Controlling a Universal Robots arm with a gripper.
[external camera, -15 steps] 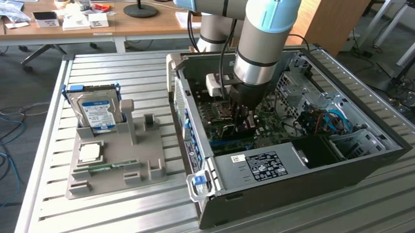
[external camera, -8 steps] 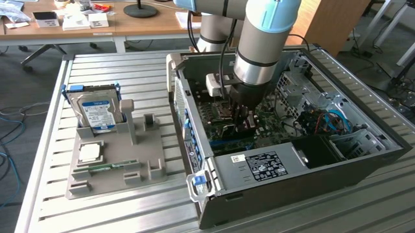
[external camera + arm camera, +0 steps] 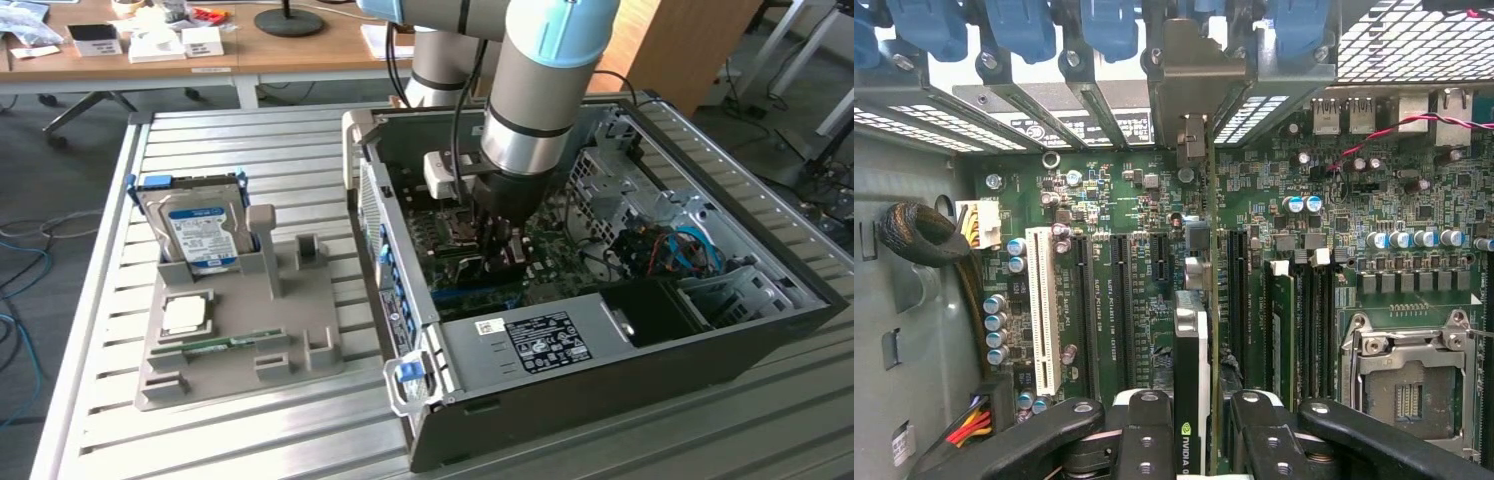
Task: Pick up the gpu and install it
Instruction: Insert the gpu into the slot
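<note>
- My arm (image 3: 534, 100) reaches down into the open computer case (image 3: 747, 330), which lies on its side on the slatted metal table (image 3: 267, 440).
- My claw (image 3: 1194, 440) is closed part way on the gpu (image 3: 1192, 370); the card sits edge-on between my two black fingers (image 3: 1144, 430), with a black edge bearing NVIDIA lettering facing the wrist camera.
- In the exterior view my claw (image 3: 501, 250) sits low over the motherboard (image 3: 561, 260), near the middle of the case.
- The gpu stands upright on the green motherboard (image 3: 1114, 190), running in line with the dark expansion slots (image 3: 1124, 300). Its silver bracket (image 3: 1194, 80) reaches up to the rear slot openings, between the blue retaining clips (image 3: 1109, 25).
- I cannot tell whether the card's edge is fully seated in its slot; the contact line is hidden behind the card and my fingers.
- A white slot (image 3: 1041, 305) lies beside the dark ones, and the bare CPU socket (image 3: 1409, 385) sits on the other side of the card.
- On the exterior view's left, a grey holder tray (image 3: 227, 340) rests on the table. It carries the upright hard drive (image 3: 200, 235) with a blue label, a square chip (image 3: 184, 315) and a narrow green memory stick (image 3: 220, 345).
- A wooden desk (image 3: 160, 60) stands behind the table.
</note>
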